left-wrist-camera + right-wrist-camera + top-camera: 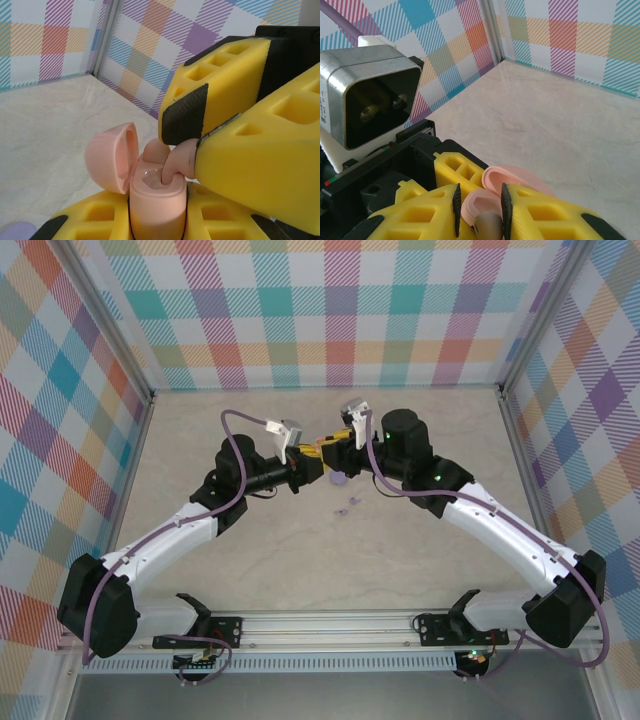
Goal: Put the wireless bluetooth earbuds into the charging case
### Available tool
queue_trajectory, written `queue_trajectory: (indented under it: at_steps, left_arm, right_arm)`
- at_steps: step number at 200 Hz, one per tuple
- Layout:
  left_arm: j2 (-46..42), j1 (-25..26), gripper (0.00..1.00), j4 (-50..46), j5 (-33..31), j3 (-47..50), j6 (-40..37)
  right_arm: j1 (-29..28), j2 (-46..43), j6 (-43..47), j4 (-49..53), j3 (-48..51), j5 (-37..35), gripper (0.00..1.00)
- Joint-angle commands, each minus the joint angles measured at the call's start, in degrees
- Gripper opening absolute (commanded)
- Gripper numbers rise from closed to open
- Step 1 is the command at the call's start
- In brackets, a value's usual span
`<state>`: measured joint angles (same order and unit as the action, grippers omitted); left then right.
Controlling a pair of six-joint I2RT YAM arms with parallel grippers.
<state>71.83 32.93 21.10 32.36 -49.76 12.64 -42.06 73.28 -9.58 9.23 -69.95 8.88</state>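
Note:
My left gripper [157,222] is shut on the pale pink charging case [156,202], held upright with its lid [111,157] swung open to the left. A pale pink earbud [176,161] stands with its stem down in the case's right socket, between my right gripper's fingers [240,130]. Behind it in the case is a second rounded pink piece [156,150]. In the right wrist view the right gripper [480,205] stands slightly open. The earbud [489,226] lies against the right pad, with a gap at the left pad. Both grippers meet at mid-table [322,458].
A round lilac case [339,480] lies on the table just below the grippers. Two tiny lilac bits [346,509] lie a little nearer the arms. A lilac edge [17,232] shows at the bottom left of the left wrist view. Checked walls surround the table.

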Motion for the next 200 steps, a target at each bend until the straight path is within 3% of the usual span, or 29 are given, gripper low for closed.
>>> queue_trajectory:
  at_steps: [1,109,160,200]
  left_arm:
    - [0.03,0.72,0.1,1.32,0.85,-2.01,0.44]
    - [-0.02,0.71,0.1,1.82,1.3,-1.44,0.28]
    - [-1.03,0.73,0.09,1.78,-0.06,-0.94,-0.41]
    - [-2.05,0.73,0.09,1.41,-1.44,-0.98,-1.05]
  right_arm:
    - [-0.3,-0.92,0.37,0.63,-2.38,1.46,0.3]
    - [-0.3,-1.37,-1.64,3.18,-5.4,-0.91,0.36]
    - [0.02,-3.23,-3.24,10.29,-6.96,-13.09,0.36]
    - [1.01,-3.16,-2.58,17.67,-8.79,-13.63,0.31]
